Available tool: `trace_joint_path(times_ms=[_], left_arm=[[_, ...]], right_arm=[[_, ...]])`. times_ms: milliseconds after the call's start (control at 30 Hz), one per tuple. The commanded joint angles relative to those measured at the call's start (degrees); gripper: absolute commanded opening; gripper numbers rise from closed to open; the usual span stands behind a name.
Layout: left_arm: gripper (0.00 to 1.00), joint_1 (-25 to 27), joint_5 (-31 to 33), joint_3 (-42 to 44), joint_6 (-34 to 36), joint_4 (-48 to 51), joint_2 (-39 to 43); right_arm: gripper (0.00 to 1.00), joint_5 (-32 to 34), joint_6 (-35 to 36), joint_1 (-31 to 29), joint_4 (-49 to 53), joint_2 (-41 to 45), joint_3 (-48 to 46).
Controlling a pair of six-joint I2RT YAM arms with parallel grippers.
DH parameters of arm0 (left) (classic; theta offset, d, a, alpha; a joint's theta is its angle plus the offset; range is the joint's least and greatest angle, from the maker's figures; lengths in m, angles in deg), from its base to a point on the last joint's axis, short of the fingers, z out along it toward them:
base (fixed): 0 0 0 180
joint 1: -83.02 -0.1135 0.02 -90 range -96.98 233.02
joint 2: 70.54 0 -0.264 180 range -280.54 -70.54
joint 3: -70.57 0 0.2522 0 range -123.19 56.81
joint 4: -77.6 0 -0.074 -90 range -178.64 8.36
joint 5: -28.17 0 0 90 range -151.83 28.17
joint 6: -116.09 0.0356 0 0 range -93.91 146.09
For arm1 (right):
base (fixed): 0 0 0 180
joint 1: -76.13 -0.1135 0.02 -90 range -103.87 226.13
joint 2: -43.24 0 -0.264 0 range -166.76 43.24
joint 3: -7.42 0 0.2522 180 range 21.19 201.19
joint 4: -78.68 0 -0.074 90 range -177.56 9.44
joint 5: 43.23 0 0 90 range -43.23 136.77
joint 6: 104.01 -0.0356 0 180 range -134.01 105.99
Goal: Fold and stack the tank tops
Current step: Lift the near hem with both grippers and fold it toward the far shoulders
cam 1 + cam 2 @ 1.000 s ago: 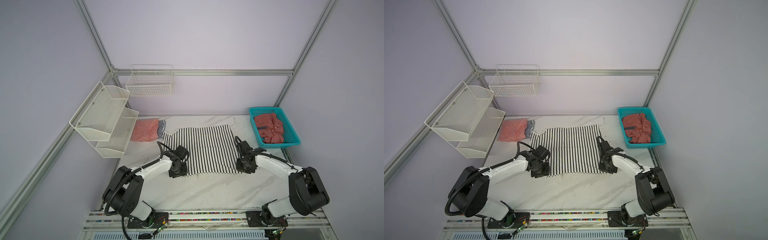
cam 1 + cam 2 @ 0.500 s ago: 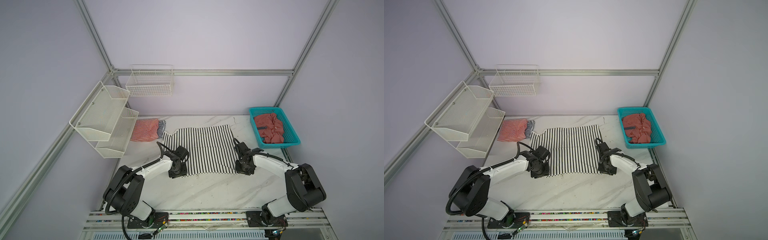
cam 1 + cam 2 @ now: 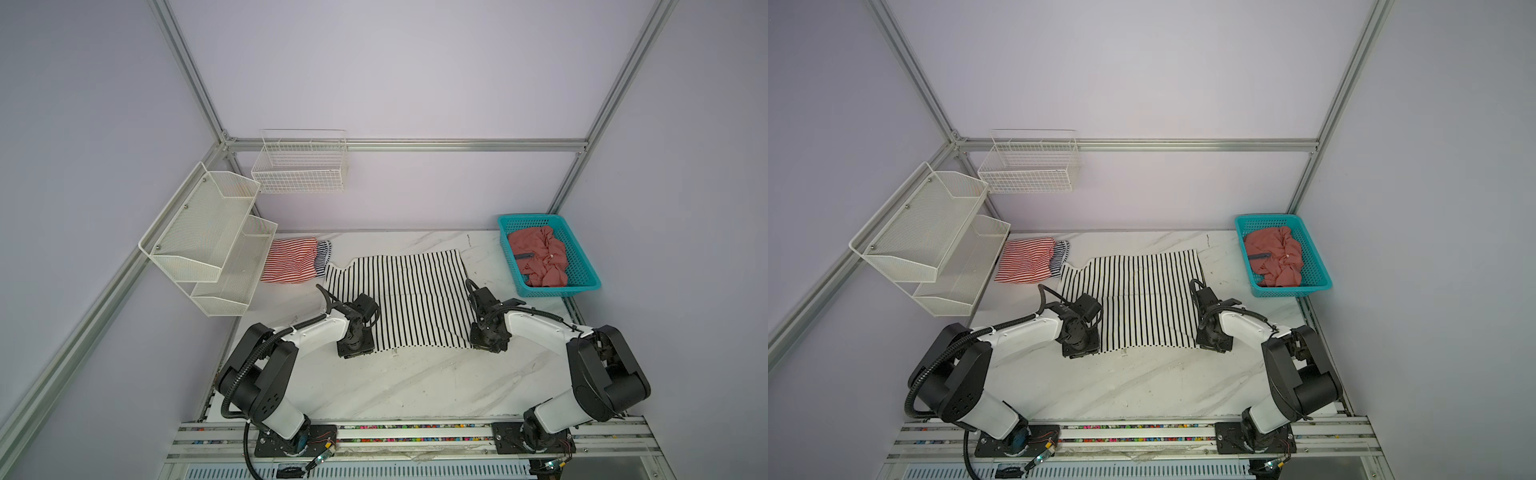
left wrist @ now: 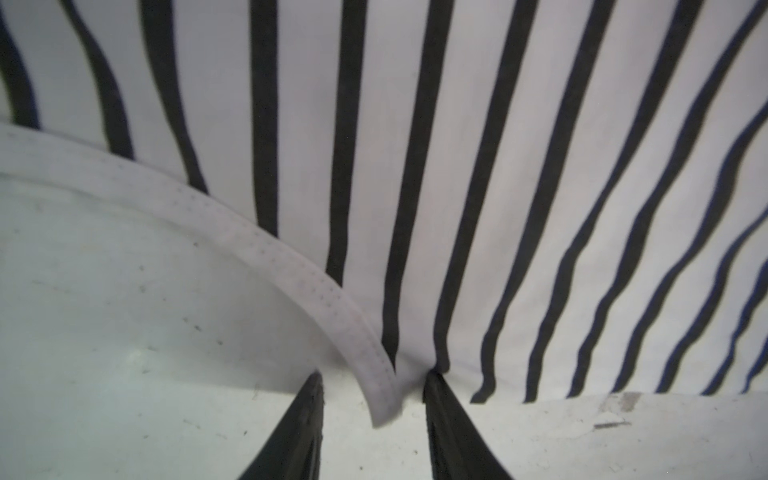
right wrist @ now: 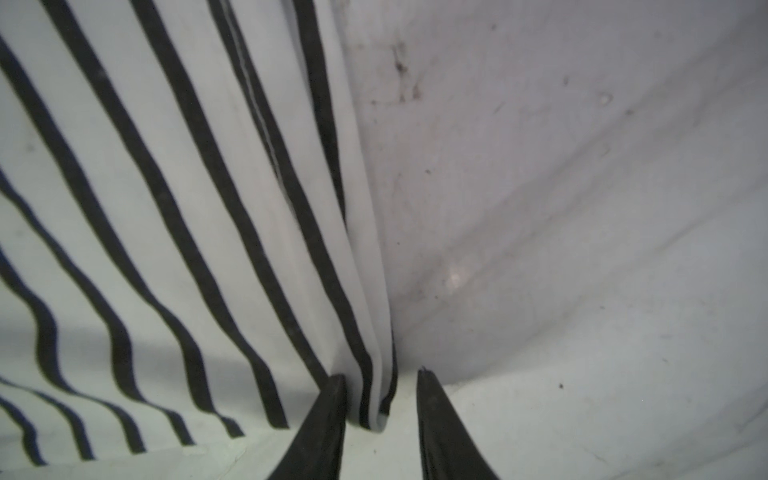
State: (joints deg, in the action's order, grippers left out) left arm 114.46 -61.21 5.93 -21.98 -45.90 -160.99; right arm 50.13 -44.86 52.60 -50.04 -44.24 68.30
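Grippers [image 4: 374, 376] [image 5: 380, 374] low astride tank top [image 3: 399, 299] corners

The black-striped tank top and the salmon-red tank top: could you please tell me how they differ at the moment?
The black-striped tank top lies spread flat on the table; the salmon-red tank top is crumpled in the turquoise basket. The left end effector and right end effector straddle the black-striped tank top's near corners; none touches the salmon-red tank top. Both are soft cloth garments.
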Motion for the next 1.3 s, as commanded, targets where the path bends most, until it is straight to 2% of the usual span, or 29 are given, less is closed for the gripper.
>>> trace_joint_path(times_ms=[0, 100, 400, 500, 833, 1267], left_arm=[[0.36, 0.11, 0.79, 1.54, -1.13, -0.91, -0.17], [0.3, 0.11, 0.79, 1.9, -1.45, -1.4, -0.04], [0.0, 0.1, 0.19, 1.05, -1.5, -2.66, -0.92], [0.0, 0.09, 0.23, 0.54, -1.41, -2.22, 0.13], [0.0, -0.56, 2.17, -3.88, 0.71, 1.74, 3.33], [0.0, -6.25, 1.19, -12.34, 7.47, 3.13, 2.59]], right_arm=[[0.31, -0.28, -0.61, -0.21, -0.34, -0.94, -0.71], [0.26, -0.26, -0.72, -0.23, -0.58, -0.76, -1.05], [0.05, -0.75, -0.88, -0.21, -1.16, 0.43, -1.94], [0.0, -0.23, -1.05, -0.21, -0.47, 1.54, -1.6], [0.0, 0.96, -2.5, -0.21, 0.63, 6.58, 2.0], [0.0, 4.02, 0.73, -0.05, 0.97, -0.45, 11.84]])
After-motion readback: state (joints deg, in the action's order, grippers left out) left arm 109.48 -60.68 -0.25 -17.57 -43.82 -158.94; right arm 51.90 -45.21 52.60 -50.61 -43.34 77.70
